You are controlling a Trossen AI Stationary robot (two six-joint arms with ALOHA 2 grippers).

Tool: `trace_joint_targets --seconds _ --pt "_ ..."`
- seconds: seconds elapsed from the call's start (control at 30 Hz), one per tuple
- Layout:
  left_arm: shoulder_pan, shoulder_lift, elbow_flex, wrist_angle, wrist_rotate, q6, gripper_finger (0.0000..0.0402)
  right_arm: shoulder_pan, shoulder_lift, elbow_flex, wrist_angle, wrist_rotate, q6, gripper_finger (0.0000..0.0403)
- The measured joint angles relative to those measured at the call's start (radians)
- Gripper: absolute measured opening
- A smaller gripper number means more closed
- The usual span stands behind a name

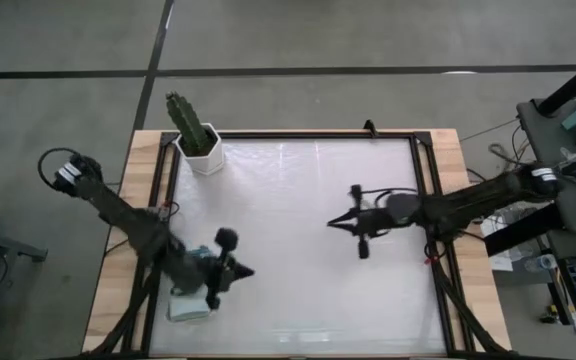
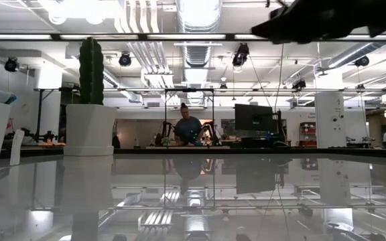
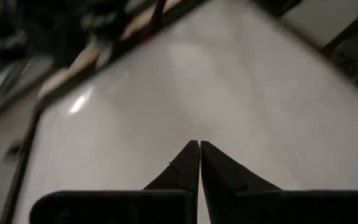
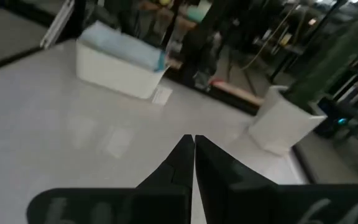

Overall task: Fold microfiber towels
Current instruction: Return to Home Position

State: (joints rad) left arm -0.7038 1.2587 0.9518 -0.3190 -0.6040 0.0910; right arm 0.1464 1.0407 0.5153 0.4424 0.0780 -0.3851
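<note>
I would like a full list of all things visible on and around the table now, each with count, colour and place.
white bin: one, white, table's left side, partly under the left arm
pale blue towel: one, pale blue, at the top of the bin; no other towels visible
cactus: one, green, in a white pot, table corner at the high view's top left
table: one, glossy white top
person: one, bluish top, in the room behind
left gripper: one, dark, fingers shut, near the bin
right gripper: one, dark, fingers shut, above the table's right half
</note>
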Motion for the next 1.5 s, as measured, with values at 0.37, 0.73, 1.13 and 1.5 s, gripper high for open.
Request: trace_joint_targets --seconds 0.37,0.73,1.13,1.5 --pt "0.321 -0.466 -0.335 0.162 0.316 0.207 0.0 -0.009 -0.485 -0.238 -0.068 -0.046 0.062 0.0009" --pt "0.337 -0.872 -0.62 0.315 0.255 0.289 0.0 -0.009 -0.791 -0.42 0.013 -0.086 0.071 0.0009" --pt "0.336 -1.242 -0.797 0.337 0.255 0.394 0.0 -0.01 -1.005 -0.494 -0.059 -0.079 0.025 0.0009" --pt "0.336 -1.175 -0.943 0.387 0.208 0.292 0.0 -0.016 -1.04 -0.501 -0.13 -0.082 -0.023 0.0008"
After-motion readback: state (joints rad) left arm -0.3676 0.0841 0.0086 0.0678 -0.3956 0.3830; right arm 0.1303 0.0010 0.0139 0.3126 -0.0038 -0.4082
